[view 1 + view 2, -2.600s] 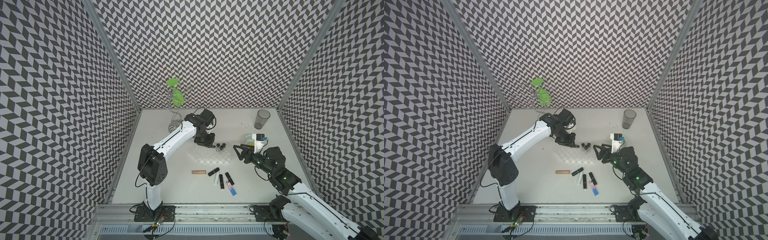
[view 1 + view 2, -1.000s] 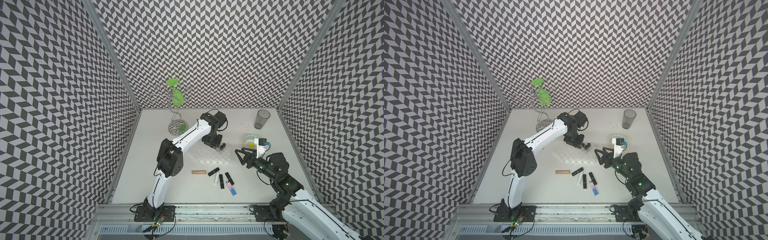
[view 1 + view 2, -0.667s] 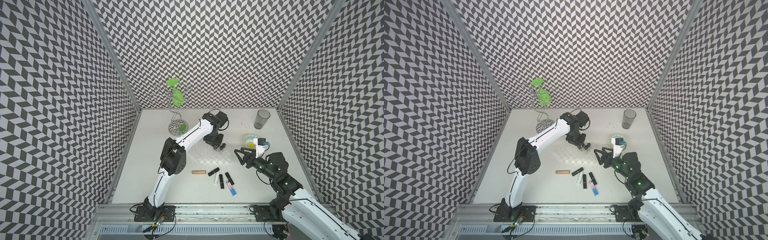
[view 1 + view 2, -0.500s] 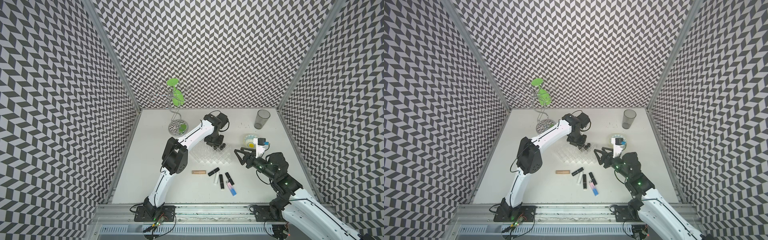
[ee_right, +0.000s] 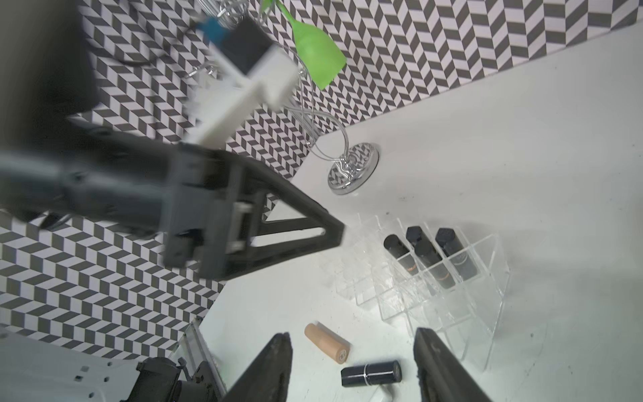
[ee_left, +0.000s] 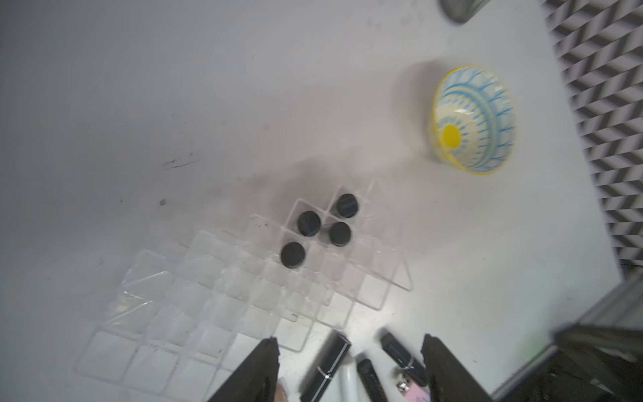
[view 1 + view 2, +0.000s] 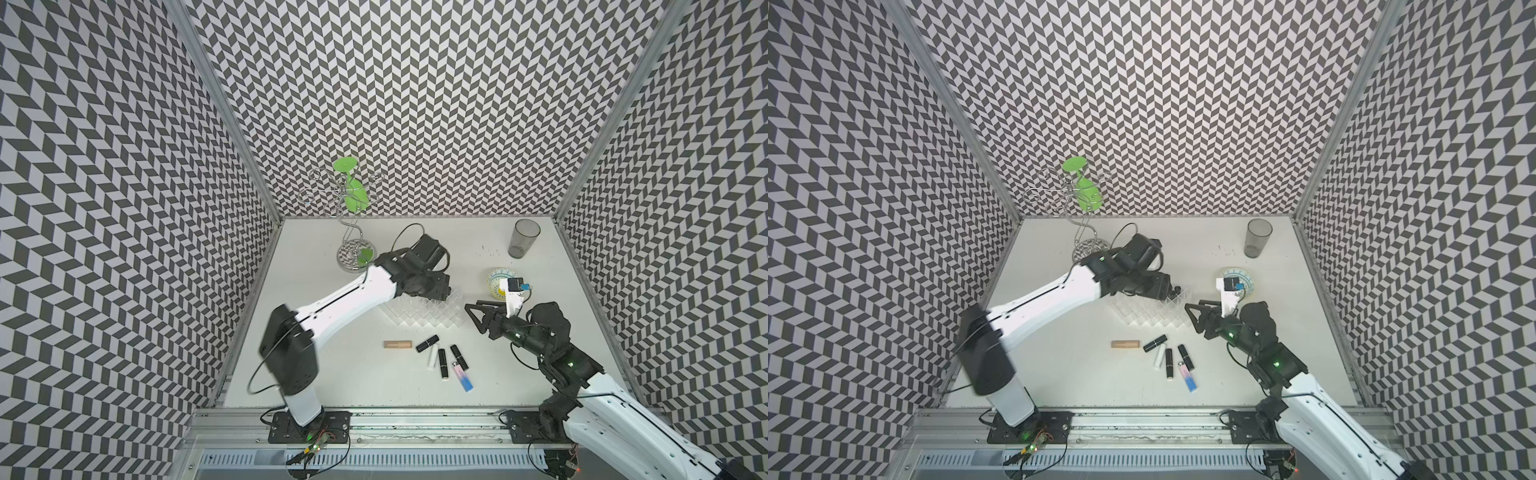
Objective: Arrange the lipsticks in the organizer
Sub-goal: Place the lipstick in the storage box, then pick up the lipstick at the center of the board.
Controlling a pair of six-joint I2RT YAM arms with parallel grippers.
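**Left gripper** [image 6: 350, 339] — jaws spread wide with nothing between them. In both top views it hangs over the rear edge of the organizer [image 7: 424, 318].

**Right gripper** [image 5: 351, 336] — jaws likewise apart and empty, poised just off the organizer's right end, above the table [image 7: 332, 370].

**Organizer:** a clear stepped acrylic grid, mid-table. Four black lipsticks [image 6: 308, 224] stand upright in neighbouring compartments toward its rear right corner.

**Loose tubes:** six lie flat on the table in front of the organizer. A tan lipstick [image 7: 397, 344] lies to the left, near a cluster of three loose black lipsticks [image 7: 428, 343], a white lipstick [image 7: 433, 357] and a pink-to-blue lipstick [image 7: 464, 377].

**Surroundings:**
- A blue-and-yellow patterned bowl [image 6: 487, 104] sits beyond the right gripper.
- A grey tumbler [image 7: 523, 239] stands near the rear right corner.
- A chrome wire stand [image 7: 351, 257] at rear left carries a green glass [image 7: 355, 195].
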